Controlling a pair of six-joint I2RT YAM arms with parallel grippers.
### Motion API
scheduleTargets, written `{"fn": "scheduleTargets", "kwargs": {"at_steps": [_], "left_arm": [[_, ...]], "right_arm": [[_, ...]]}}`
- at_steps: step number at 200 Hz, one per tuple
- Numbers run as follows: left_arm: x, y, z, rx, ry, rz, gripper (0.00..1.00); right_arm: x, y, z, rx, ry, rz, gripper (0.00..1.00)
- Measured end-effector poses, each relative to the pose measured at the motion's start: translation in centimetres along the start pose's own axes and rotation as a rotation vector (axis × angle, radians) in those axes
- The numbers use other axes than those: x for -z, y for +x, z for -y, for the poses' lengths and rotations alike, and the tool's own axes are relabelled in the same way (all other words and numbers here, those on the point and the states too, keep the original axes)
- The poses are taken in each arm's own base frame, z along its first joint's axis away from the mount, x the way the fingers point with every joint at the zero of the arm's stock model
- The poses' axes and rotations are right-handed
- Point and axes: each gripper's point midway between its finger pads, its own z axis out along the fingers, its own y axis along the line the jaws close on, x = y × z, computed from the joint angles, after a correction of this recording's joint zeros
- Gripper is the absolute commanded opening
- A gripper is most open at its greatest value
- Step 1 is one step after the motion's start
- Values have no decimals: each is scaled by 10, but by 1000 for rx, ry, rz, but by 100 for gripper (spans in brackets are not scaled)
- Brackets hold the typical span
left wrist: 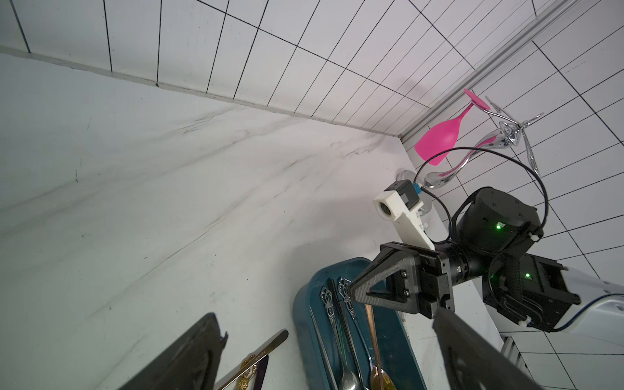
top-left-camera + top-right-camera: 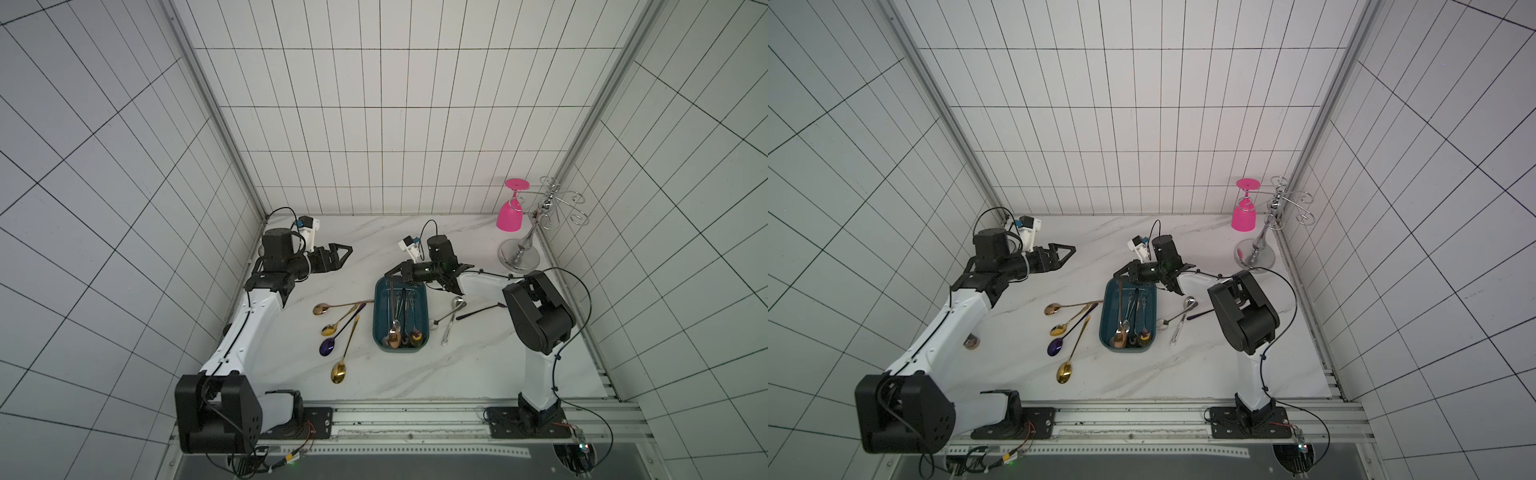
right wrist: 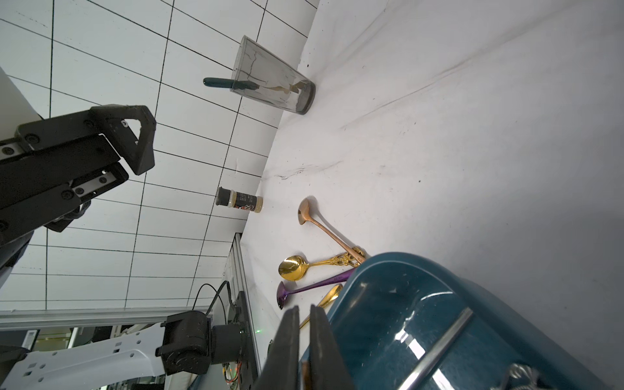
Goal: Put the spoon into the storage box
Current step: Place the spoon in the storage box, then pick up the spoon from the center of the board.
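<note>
Spice jar (image 3: 239,202) label: writing too small to read. Rose-gold spoon (image 2: 391,307): bowl down in the storage box (image 2: 422,297), handle between the right gripper (image 2: 390,275) fingers; gap narrow, you cannot tell if they pinch. Left gripper (image 2: 348,251) splayed wide, empty. Right wrist view gives you jar and grey cup (image 3: 273,81); left wrist view gives neither, only 1 pink glass (image 1: 437,141) far right.

Two high overhead views, two close wrist views; storage box (image 2: 423,309) in all.
</note>
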Motion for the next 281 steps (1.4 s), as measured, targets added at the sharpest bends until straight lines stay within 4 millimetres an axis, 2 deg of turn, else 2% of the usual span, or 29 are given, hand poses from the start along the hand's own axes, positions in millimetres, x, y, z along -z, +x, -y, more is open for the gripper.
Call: {"fn": "scheduleTargets", "kwargs": {"at_steps": [62,101,132,158,211,281], "left_arm": [[1,0,-1,-19,-8,-1,99],[2,3,-2,-64,-25,-24,99],[7,2,-6,-145,-70,-47,99],[10,8,-9,-228,-108,-93,98],[15,39,-17,-449,-159,-251,98],[14,87,-40,-754,-241,-472,91]], "right_arm": [[4,-5,-2,24,23,23,30],[31,-26,-26,92,47,89,38],[56,-41,-47,164,77,147,41],[69,-45,-51,188,114,168,43],[95,-39,-56,216,220,180,54],[159,-37,-73,288,397,260,71]]}}
